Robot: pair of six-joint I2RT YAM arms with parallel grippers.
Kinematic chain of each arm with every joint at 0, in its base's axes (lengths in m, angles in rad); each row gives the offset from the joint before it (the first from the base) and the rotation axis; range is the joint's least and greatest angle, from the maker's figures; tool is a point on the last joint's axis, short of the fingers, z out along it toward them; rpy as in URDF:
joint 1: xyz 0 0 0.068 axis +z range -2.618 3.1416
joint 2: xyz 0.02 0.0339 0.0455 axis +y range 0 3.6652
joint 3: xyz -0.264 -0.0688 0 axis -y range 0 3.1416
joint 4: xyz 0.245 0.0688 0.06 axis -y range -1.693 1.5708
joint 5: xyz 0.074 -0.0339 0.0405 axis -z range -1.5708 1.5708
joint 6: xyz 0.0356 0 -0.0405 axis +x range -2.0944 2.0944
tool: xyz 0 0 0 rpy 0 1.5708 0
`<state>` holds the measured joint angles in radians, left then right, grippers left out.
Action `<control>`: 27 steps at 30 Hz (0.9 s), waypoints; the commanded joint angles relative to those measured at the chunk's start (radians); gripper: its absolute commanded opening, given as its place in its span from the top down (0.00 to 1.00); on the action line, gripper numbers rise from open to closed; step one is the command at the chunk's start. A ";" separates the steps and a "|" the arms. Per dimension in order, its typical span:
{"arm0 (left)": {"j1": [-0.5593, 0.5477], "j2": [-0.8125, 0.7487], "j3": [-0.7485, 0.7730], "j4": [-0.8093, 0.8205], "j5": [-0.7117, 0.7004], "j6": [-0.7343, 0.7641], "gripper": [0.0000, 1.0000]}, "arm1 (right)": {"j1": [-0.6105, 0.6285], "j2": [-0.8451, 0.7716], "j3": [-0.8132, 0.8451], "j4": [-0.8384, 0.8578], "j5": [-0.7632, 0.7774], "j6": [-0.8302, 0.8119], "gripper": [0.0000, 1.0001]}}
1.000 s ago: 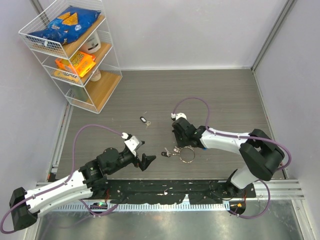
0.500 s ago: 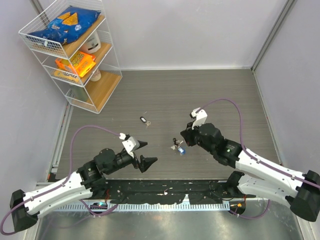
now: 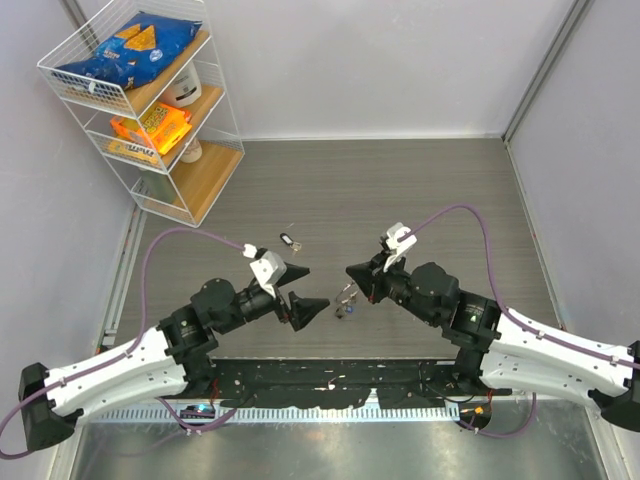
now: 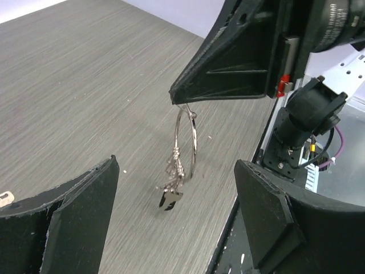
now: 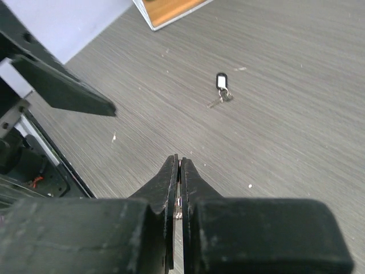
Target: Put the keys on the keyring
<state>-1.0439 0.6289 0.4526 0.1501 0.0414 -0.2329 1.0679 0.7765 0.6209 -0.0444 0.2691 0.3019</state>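
The right pincer [image 3: 351,272] was pressed together on the top of the keyring [image 4: 195,142], pinching the thin wire right at its fingertips. The ring hung straight down from that grip, its loop upright and seen nearly edge-on from the left wrist. A small bunch of keys [image 4: 174,171] dangled at the bottom of the loop, threaded on the wire, with a darker piece lowest of all. Whether that lowest piece touched the bench [image 3: 430,190] could not be told.

The left pincer [image 3: 311,288] was spread wide and held nothing. It pointed at the ring from the left, its tips just short of it. From the left wrist the ring and keys showed in the gap between the two fingers [image 4: 74,228], ahead of them and touching neither. Seen from above, the ring hung between the two pincers, near the front of the bench.

One tagged key [image 5: 221,84] lay flat on the bench, well apart from both pincers, farther back and a little left of the ring. A wire rack [image 3: 140,110] stood at the far left corner
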 commanded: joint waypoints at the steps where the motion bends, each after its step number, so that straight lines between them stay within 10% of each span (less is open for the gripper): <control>1: -0.024 0.074 0.072 0.085 -0.073 -0.014 0.11 | 0.072 -0.014 0.092 0.116 0.149 -0.040 0.94; 27: -0.059 0.202 0.116 0.278 -0.201 -0.009 0.09 | 0.185 0.158 0.270 0.058 0.371 0.103 0.94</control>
<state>-1.0996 0.8127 0.5377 0.3233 -0.1246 -0.2504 1.2339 0.9234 0.8291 -0.0170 0.5961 0.3695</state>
